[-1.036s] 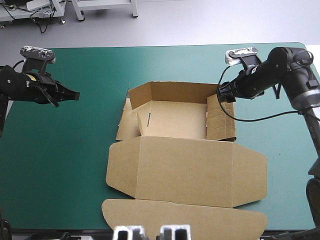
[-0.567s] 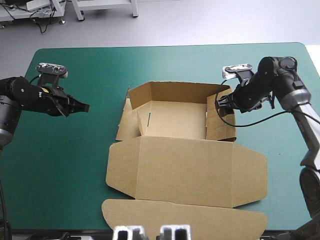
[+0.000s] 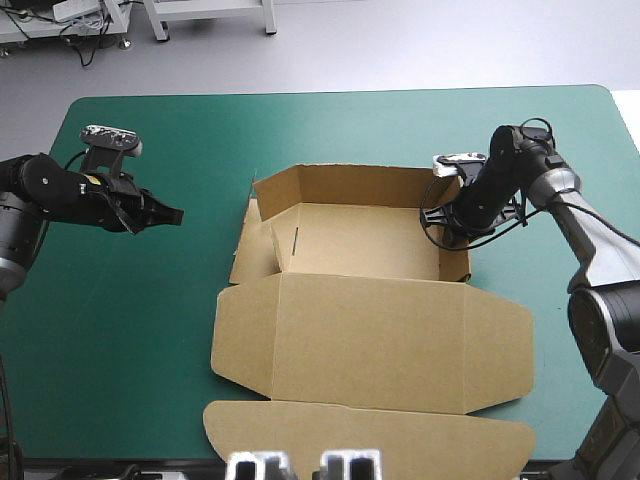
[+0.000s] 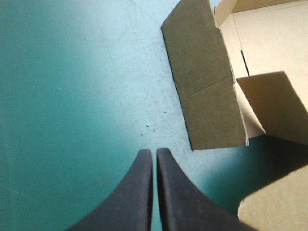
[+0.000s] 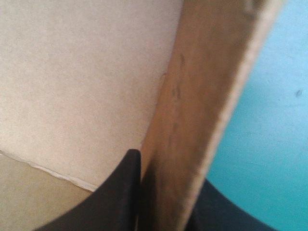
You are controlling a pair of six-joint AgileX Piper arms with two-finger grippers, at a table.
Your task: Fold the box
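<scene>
The brown box (image 3: 370,340) lies mid-table as an open tray, its back wall (image 3: 350,185) raised and its lid flat toward the near edge. My right gripper (image 3: 444,213) is at the tray's right wall (image 3: 453,262). In the right wrist view this gripper (image 5: 166,190) is closing on the box, with the wall (image 5: 202,96) standing between its black fingers (image 5: 122,192). My left gripper (image 3: 171,214) hovers shut over the teal-green cover, apart from the box. Ahead of the left gripper (image 4: 154,156) lies the box's left side flap (image 4: 204,82), tilted outward.
The lid's long end flap (image 3: 370,435) reaches almost to the table's near edge. Bare teal-green cover (image 3: 120,330) lies to the left of the box and beyond its back wall. A black cable loops beside the right wall.
My right gripper has come down onto the tray's right wall, and the side panel that lay folded inward now stands upright. My left gripper has moved right, toward the box.
</scene>
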